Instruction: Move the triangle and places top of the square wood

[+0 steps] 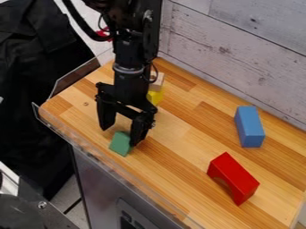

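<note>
Gripper (121, 136) (spread open) hangs by the green block (120, 144)

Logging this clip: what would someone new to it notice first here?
Probably the black arm hanging from the top edge, its open tool by the small green block left of centre. Next come the bright red arched block at lower right and the blue block farther back on the right.
</note>
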Robot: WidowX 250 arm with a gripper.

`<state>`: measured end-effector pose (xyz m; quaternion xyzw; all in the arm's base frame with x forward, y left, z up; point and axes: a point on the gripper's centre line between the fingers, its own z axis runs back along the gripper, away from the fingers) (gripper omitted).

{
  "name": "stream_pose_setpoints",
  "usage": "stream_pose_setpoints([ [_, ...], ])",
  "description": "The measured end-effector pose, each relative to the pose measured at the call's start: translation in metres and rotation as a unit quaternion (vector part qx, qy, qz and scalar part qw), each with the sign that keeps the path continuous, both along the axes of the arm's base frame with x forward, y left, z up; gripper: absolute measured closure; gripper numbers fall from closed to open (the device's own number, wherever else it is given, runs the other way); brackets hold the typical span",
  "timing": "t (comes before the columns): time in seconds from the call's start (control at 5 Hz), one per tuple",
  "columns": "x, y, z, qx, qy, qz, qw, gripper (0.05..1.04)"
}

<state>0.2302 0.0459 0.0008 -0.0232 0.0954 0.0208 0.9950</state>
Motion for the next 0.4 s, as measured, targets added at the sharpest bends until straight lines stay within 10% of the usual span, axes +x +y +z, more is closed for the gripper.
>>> stream_pose_setpoints([
  [0.4, -0.001, 0.0009, -0.0002, 0.0, 0.001, 0.002, 1.0, 0.084],
])
